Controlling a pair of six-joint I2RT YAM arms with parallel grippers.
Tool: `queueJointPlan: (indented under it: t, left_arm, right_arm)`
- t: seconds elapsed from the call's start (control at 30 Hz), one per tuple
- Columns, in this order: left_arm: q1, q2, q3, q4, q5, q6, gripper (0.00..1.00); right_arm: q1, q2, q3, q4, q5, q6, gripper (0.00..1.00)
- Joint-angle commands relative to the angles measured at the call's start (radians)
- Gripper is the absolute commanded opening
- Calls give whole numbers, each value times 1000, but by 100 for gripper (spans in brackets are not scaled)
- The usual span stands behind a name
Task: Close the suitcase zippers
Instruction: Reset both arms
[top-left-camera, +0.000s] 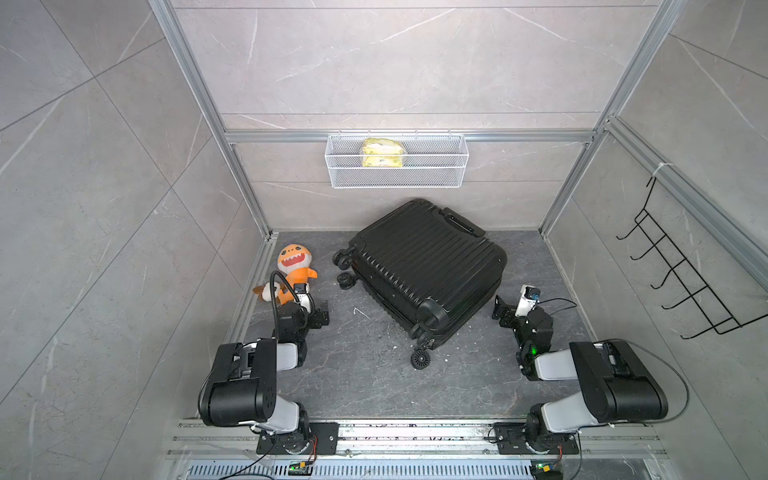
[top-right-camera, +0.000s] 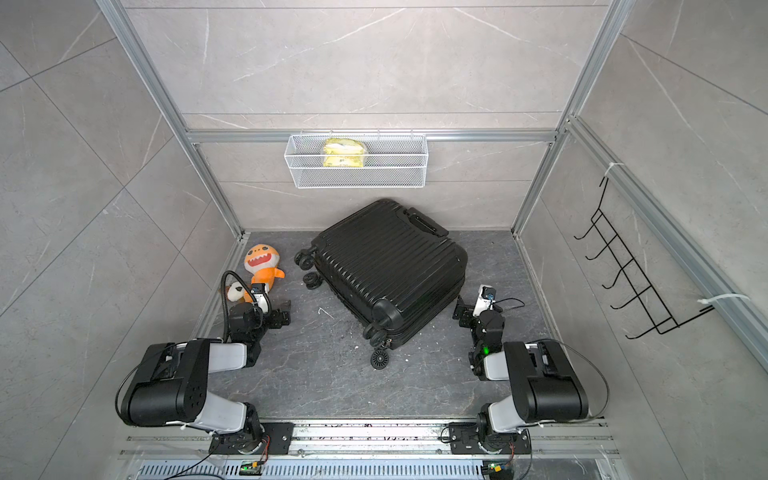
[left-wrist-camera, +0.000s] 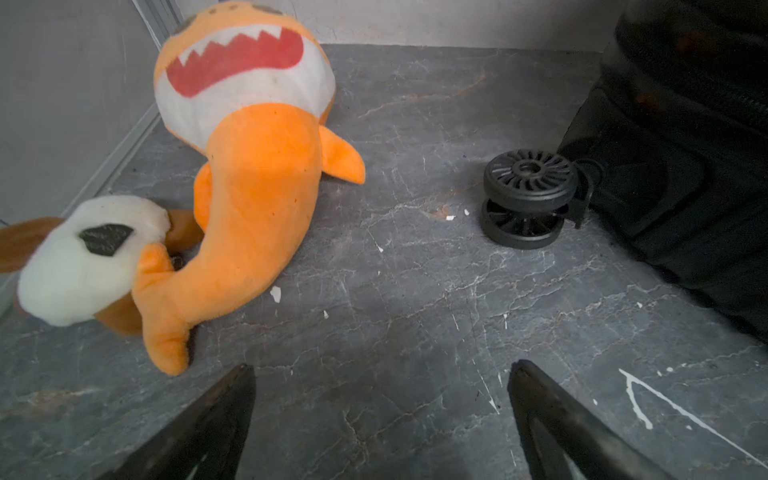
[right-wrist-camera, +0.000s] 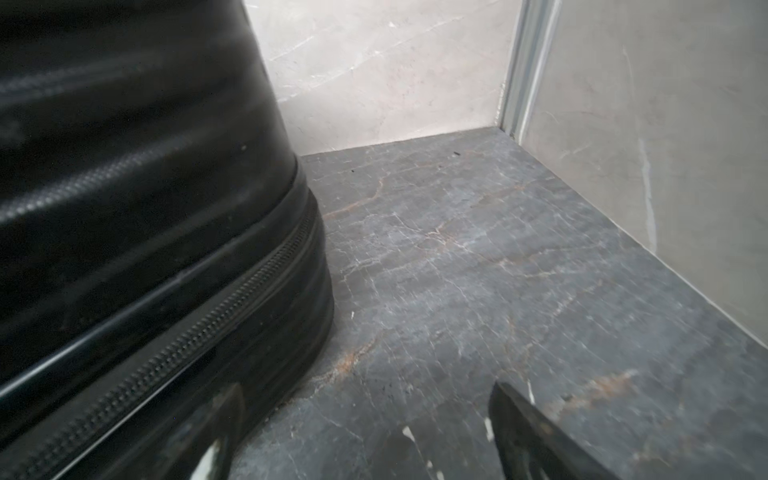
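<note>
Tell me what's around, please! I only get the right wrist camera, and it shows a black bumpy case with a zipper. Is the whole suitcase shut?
Observer: In both top views the suitcase lies flat with its lid down. I cannot tell whether it is zipped all round.
Operator: Is the left gripper holding anything?
Observer: No. It is open over bare floor, near a suitcase wheel.
Operator: Any toys?
Observer: An orange shark plush lies on the floor near that gripper, apart from the suitcase.
</note>
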Motion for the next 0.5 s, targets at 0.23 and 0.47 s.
queueJointPlan:
  t: [0.23,0.47]
  left_arm:
    - [8,5,39,32,-83,-44,100]
    - [7,5,37,35,-85,-44,100]
  right_arm:
    - [-1,9,50,-14,-98,-43,100]
    - [2,7,106,-123,-186,-76,100]
